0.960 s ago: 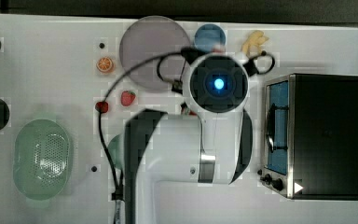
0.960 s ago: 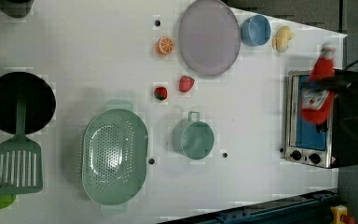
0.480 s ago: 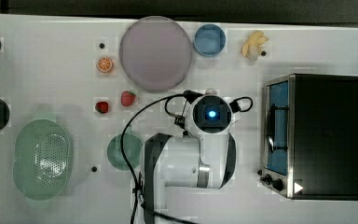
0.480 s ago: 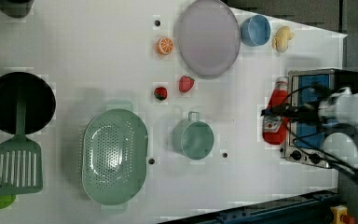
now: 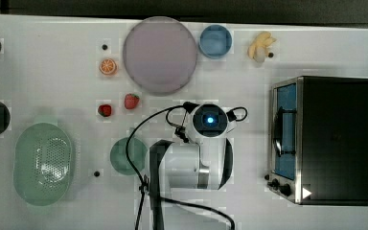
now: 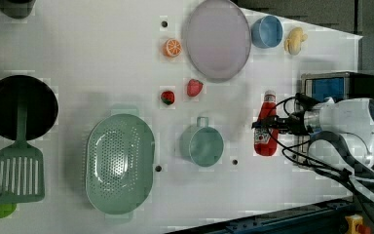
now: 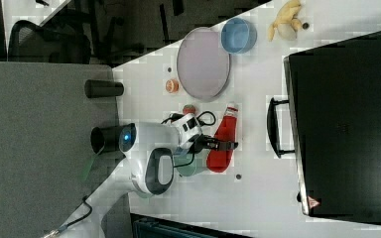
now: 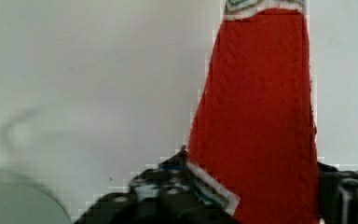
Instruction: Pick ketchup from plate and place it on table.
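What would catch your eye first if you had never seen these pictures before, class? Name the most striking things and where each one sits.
The red ketchup stands out, held above the white table between the teal cup and the toaster oven, with the gripper at its middle. Next comes the large lilac plate, bare, near the top of the left view. Then the green basket, lower in the left view.

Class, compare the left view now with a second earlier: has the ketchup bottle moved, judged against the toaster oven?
Yes. The ketchup bottle has come off the toaster oven's front toward the left view's left, now beside the green cup.
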`<action>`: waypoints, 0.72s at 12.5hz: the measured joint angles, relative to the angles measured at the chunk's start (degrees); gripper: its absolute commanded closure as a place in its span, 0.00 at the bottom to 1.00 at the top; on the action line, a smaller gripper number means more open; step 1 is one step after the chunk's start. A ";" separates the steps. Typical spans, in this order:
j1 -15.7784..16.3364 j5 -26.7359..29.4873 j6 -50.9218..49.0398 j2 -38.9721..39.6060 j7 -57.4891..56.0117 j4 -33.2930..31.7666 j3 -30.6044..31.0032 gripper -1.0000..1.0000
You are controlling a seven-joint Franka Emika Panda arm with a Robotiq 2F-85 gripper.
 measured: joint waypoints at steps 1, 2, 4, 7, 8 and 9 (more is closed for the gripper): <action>-0.16 -0.04 0.87 0.94 0.00 0.00 0.11 0.07; -0.29 -0.12 1.90 1.70 0.00 0.00 0.34 0.00; 0.13 0.57 2.01 1.42 -0.03 -0.11 0.19 0.00; 0.14 0.65 0.81 -3.57 0.20 0.22 0.30 0.00; 0.13 0.59 -0.53 -6.32 1.31 0.90 0.34 0.00; 0.22 0.61 -3.05 -9.37 3.39 2.13 0.18 0.00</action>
